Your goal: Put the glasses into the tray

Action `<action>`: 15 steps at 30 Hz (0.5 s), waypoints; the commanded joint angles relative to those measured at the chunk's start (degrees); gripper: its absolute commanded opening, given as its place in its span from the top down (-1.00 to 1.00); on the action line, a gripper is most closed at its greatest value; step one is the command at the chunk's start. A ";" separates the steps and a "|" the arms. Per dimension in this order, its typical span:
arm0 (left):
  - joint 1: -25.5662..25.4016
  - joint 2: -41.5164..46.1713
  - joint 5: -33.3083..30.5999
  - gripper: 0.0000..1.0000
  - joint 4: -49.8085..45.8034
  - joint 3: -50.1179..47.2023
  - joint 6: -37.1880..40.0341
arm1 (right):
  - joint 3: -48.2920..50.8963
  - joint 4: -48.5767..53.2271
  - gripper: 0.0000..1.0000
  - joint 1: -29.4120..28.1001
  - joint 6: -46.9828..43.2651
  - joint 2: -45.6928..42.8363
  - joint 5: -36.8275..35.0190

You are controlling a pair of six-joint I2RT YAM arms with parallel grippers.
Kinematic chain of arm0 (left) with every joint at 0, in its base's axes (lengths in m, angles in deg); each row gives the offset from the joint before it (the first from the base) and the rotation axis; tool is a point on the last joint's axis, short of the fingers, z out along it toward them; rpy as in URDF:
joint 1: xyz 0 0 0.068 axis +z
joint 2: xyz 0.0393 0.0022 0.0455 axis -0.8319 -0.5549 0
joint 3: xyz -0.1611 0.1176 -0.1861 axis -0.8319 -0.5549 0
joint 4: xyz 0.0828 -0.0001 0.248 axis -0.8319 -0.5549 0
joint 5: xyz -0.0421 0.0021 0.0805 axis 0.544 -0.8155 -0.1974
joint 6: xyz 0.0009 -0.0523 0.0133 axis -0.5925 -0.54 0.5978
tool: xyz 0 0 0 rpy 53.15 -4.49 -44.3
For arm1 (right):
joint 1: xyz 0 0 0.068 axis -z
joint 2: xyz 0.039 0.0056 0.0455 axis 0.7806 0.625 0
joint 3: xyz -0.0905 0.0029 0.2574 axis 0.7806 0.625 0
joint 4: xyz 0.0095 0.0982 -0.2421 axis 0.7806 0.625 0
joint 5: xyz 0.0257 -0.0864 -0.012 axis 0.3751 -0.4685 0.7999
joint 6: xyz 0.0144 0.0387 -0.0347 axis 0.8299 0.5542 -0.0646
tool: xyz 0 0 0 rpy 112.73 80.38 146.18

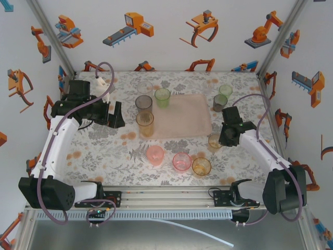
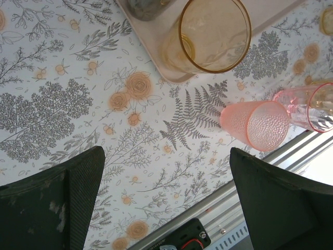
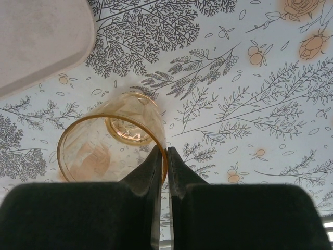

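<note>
Nearest the arm bases a row of three small glasses [image 1: 181,161] stands on the table [image 1: 104,156], with neither claw on them. Just beyond, the right claw [image 3: 166,156] is pinched nearly closed on the rim wall of a short amber tumbler [image 3: 99,151], which passes between its fingers. This tumbler stands upright on the table, mouth up and long axis vertical. The tray [image 3: 36,41] lies to its far left, the near right corner just beside it but apart, so the move looks like a lift and a short carry left and away. The left claw [image 2: 166,203] hangs wide open and empty by the tray's near left corner, where a tall orange glass [image 2: 208,34] stands; the right arm is the nearer one
</note>
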 commanded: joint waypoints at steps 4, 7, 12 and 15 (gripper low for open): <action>0.19 0.22 1.53 -0.94 -0.51 1.69 -0.91 | 0.16 0.12 0.84 0.37 -0.69 -1.88 -0.32; 0.18 0.23 1.52 -0.94 -0.53 1.86 -0.90 | -0.42 0.64 0.86 0.36 -1.16 -2.10 -0.15; 0.22 -0.12 1.75 -0.94 -0.49 2.01 -1.00 | -1.61 1.73 0.88 0.33 -1.84 -2.58 0.04; 0.20 -0.34 1.72 -0.94 -0.57 2.55 -1.08 | -1.84 2.10 0.89 0.38 -2.04 -3.30 0.03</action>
